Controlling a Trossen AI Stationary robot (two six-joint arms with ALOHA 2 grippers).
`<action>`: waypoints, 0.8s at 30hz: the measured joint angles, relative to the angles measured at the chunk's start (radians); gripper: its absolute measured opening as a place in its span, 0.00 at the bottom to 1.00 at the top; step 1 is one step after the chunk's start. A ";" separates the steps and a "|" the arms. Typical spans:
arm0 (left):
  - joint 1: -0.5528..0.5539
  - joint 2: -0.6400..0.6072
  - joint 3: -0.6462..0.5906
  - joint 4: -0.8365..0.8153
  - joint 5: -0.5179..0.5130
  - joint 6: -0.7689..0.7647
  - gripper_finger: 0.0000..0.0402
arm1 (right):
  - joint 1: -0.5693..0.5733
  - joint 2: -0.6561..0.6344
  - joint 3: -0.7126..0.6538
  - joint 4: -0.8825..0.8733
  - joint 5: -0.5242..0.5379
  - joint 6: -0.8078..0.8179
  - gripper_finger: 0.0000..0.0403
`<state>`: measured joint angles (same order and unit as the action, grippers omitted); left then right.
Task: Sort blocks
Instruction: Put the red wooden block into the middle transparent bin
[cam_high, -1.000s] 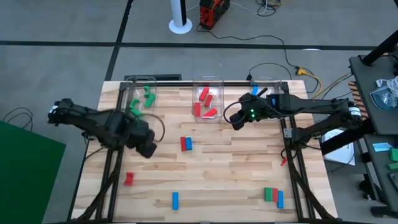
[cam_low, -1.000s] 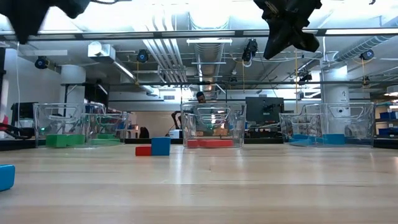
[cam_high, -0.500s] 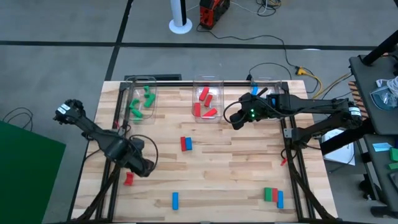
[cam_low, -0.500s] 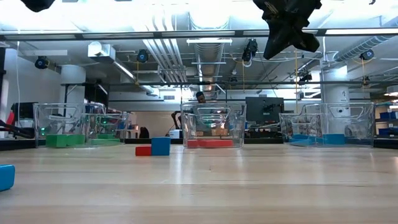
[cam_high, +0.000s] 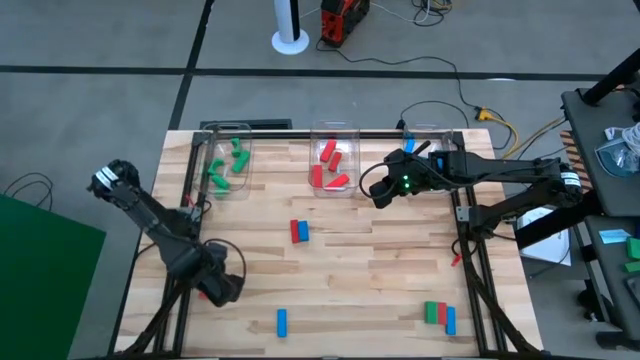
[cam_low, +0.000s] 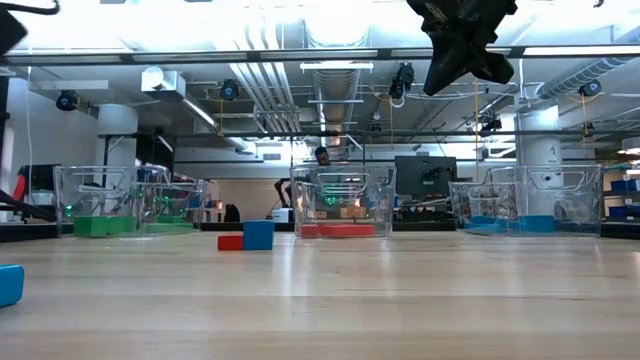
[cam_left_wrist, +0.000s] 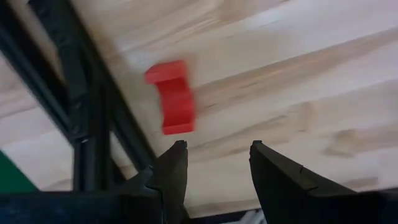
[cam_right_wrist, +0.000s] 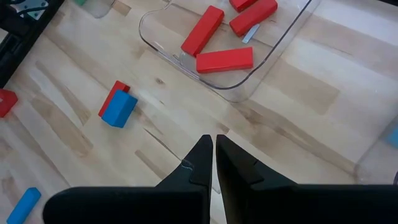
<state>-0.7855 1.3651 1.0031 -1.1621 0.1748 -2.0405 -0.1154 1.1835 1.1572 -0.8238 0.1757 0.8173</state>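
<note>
The wooden table (cam_high: 380, 270) is carrying everything, and the middle clear bin (cam_high: 333, 160), the one holding red blocks (cam_high: 328, 152), is serving as the landmark at the far edge. A second clear bin (cam_high: 228, 160) is sitting to the left of it with green blocks (cam_high: 238, 155) inside, and a third clear bin (cam_high: 425, 140) is sitting to the right, mostly hidden under the right arm.

The right gripper (cam_high: 378, 192) is hanging in the air just beside the middle bin's near right corner, its fingers (cam_right_wrist: 200, 163) pressed nearly together with nothing between them. The left gripper (cam_high: 222, 287) is hovering well to the near left of the middle bin, close to the table's left frame rail, with its fingers (cam_left_wrist: 176, 163) spread apart and gripping nothing; a loose red block (cam_left_wrist: 172, 98) is lying on the wood just ahead of them.

Nearer than the middle bin, a red and blue pair (cam_high: 299, 231) of blocks is lying side by side, touching. A lone blue block (cam_high: 282, 321) is lying farther toward the near edge. Far to the near right of the bin, a green, red and blue cluster (cam_high: 439, 315) is resting together.
</note>
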 joint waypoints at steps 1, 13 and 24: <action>-0.015 -0.004 -0.010 0.001 0.000 -0.025 0.38 | 0.000 0.000 0.000 0.000 0.000 0.000 0.03; -0.089 -0.044 -0.152 0.072 0.010 -0.213 0.40 | 0.000 0.000 0.000 0.000 0.000 -0.008 0.03; -0.092 -0.044 -0.266 0.231 0.010 -0.248 0.52 | 0.000 0.000 0.000 0.000 0.000 -0.007 0.03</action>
<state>-0.8772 1.3216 0.7372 -0.9316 0.1844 -2.2889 -0.1154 1.1835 1.1572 -0.8235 0.1757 0.8101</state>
